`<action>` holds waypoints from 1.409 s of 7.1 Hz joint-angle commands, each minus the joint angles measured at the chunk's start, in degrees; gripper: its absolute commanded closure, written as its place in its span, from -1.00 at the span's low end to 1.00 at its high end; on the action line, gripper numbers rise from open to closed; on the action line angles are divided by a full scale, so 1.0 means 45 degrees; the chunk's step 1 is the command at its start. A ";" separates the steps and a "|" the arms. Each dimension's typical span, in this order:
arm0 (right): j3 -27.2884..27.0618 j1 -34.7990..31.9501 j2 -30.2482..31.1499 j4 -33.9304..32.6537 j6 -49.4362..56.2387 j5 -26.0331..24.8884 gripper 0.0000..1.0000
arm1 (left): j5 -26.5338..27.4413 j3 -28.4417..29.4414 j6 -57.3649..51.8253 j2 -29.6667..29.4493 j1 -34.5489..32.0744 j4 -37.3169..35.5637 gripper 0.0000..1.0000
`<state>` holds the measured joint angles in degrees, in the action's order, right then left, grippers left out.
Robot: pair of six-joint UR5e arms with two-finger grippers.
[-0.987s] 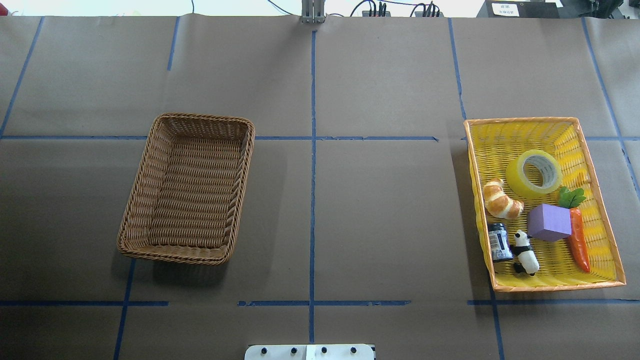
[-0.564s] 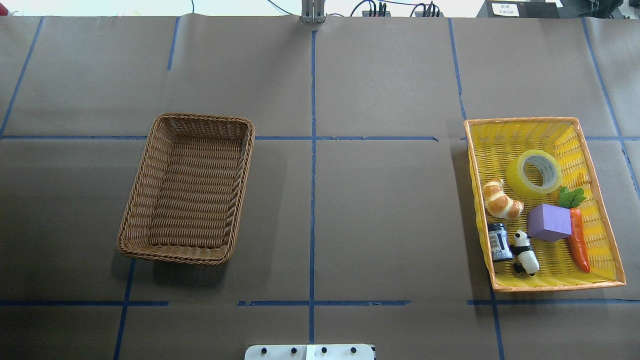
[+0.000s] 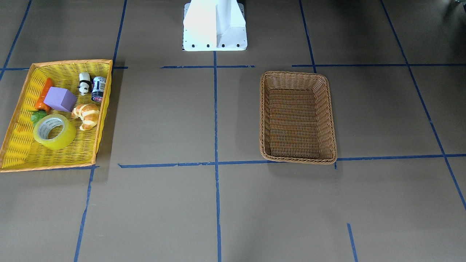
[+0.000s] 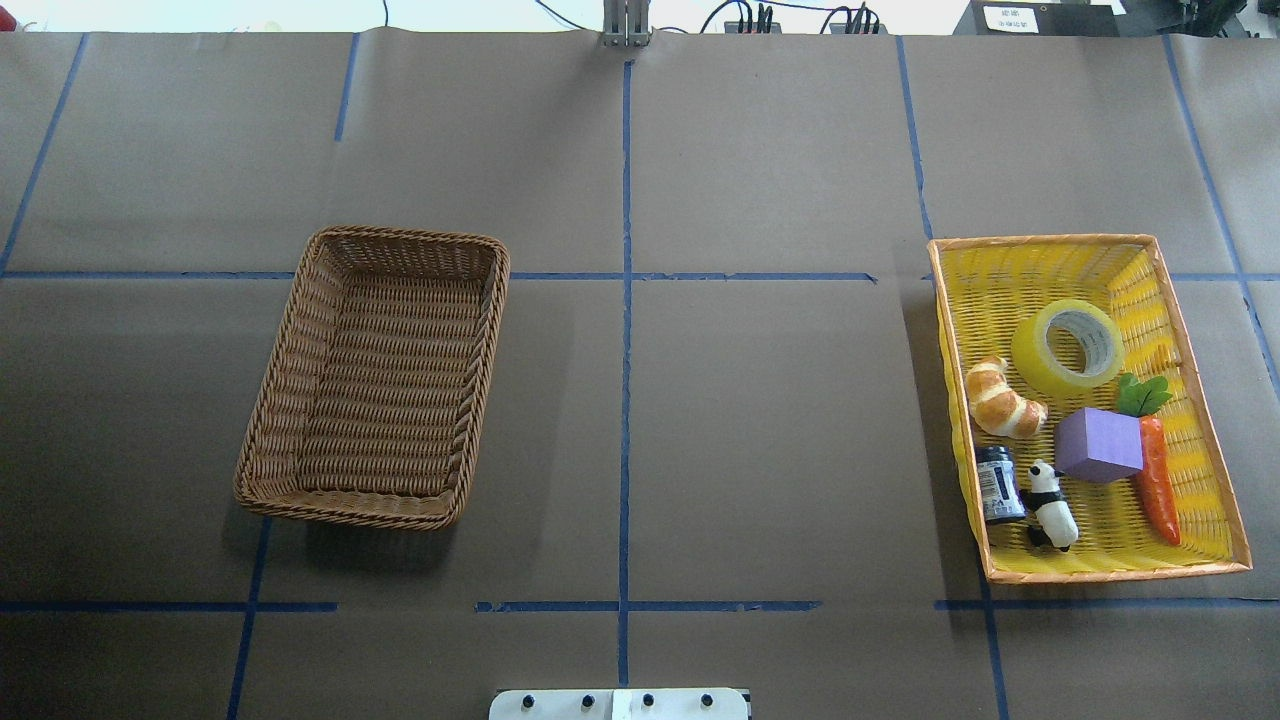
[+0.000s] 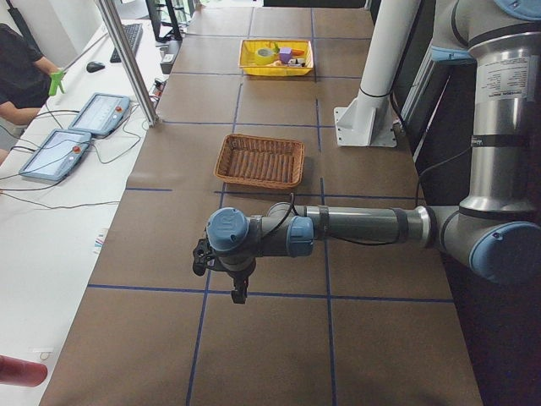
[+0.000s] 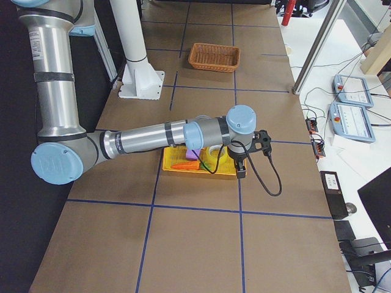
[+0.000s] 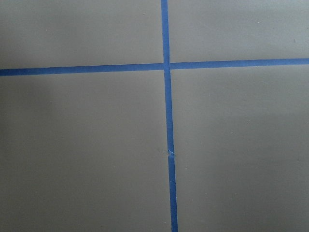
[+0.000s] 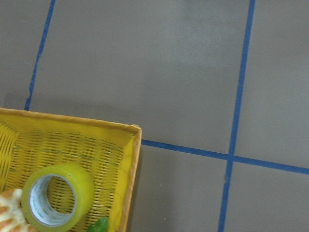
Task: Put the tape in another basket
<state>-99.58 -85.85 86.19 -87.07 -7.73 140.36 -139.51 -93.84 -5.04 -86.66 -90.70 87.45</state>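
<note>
Tape (image 4: 1035, 357) unmoved vs 1 s ago, lying in yellow tray (image 4: 1040, 241) | brown basket (image 4: 410, 237) well apart | right gripper (image 6: 240, 168) by tray corner, left gripper (image 5: 238, 292) far off; open/closed: can't tell | pick not started.

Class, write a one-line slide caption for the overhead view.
The tape lies in the yellow tray at right; the wicker basket sits at left.

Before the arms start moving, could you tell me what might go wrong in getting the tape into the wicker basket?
First, the tape sits close beside the croissant and the carrot's leaves in the yellow tray, so a grasp may knock or pinch those. Second, the basket lies far across the table; a long carry or hand-over could drop the roll.
</note>
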 commanded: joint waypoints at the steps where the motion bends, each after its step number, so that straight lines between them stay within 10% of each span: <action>1: -0.0254 0.1531 0.0026 0.1764 -0.3463 -0.0098 -1.00 | -0.0014 -0.0006 0.0007 0.0000 0.0000 0.0000 -1.00; 10: 0.0426 0.5307 0.0105 0.2819 -0.5057 -0.2793 -1.00 | -0.0033 -0.0143 0.0027 0.0000 0.0000 0.0000 -1.00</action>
<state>-99.36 -62.87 86.67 -77.06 -29.85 128.41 -139.66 -94.40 -4.93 -86.66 -90.70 87.45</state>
